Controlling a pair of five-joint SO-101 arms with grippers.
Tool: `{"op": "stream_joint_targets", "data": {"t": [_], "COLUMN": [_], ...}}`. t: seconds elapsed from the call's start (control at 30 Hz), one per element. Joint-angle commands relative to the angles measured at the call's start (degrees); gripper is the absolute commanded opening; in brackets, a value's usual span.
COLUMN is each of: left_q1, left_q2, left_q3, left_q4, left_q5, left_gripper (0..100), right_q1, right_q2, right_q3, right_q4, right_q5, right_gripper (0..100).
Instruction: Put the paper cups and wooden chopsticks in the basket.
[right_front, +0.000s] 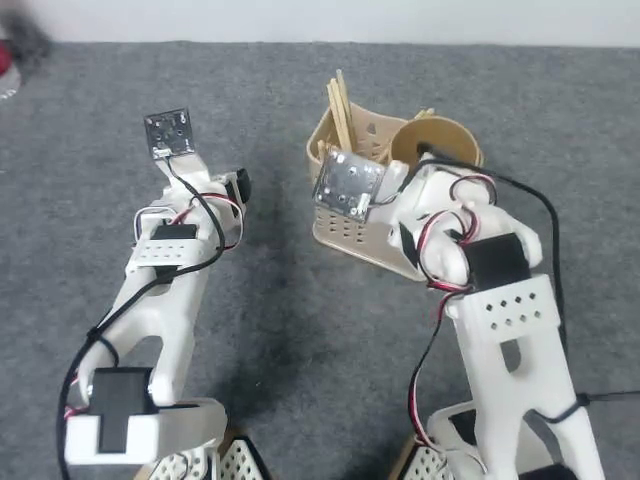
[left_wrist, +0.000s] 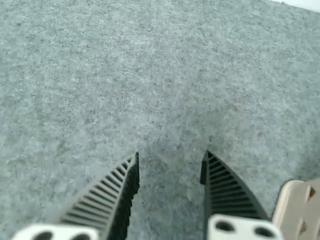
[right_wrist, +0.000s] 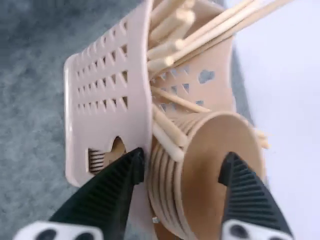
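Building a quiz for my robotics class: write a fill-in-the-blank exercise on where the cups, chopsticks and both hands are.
1. The basket holds stacked paper cups and wooden ____.
2. The right hand is ____, with one finger at the mouth of the cups and the other by the basket wall.
3. The left hand hangs open over bare grey ____.
Missing words: chopsticks; open; carpet.

basket (right_front: 340, 238): part hidden under right arm (right_front: 500, 300).
paper cups (right_wrist: 200, 165): stack partly cut off by edge.
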Motion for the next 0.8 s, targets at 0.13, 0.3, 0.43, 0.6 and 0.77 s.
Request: {"op": "stream_joint_targets", "data": {"t": [0.13, 0.3, 0.43, 0.6, 0.77], "left_q1": [-0.1, -0.1, -0.1, -0.1, -0.1], "left_q2": [-0.5, -0.5, -0.5, -0.5, -0.5], "left_q3": [-0.3, -0.4, -0.4, -0.2, -0.2], "left_q4": [-0.9, -0.9, -0.9, -0.9, -0.9], "left_q5": [0.2, 0.2, 0.2, 0.2, 0.2], "left_gripper": [20, 20, 20, 20, 20], "right_q1": [-0.1, -0.4, -0.4, -0.5, 0.0], "right_q2": [-0.7, -0.7, -0.7, -0.6, -1.9], "right_q3": [-13.8, -23.6, -33.1, -43.4, -31.9], "right_q4": [4.2, 13.3, 23.1, 36.4, 37.4], "right_q5": [-1.3, -1.4, -3.6, -11.3, -19.2], "right_gripper": [22.9, 22.0, 11.7, 2.2, 0.7]}}
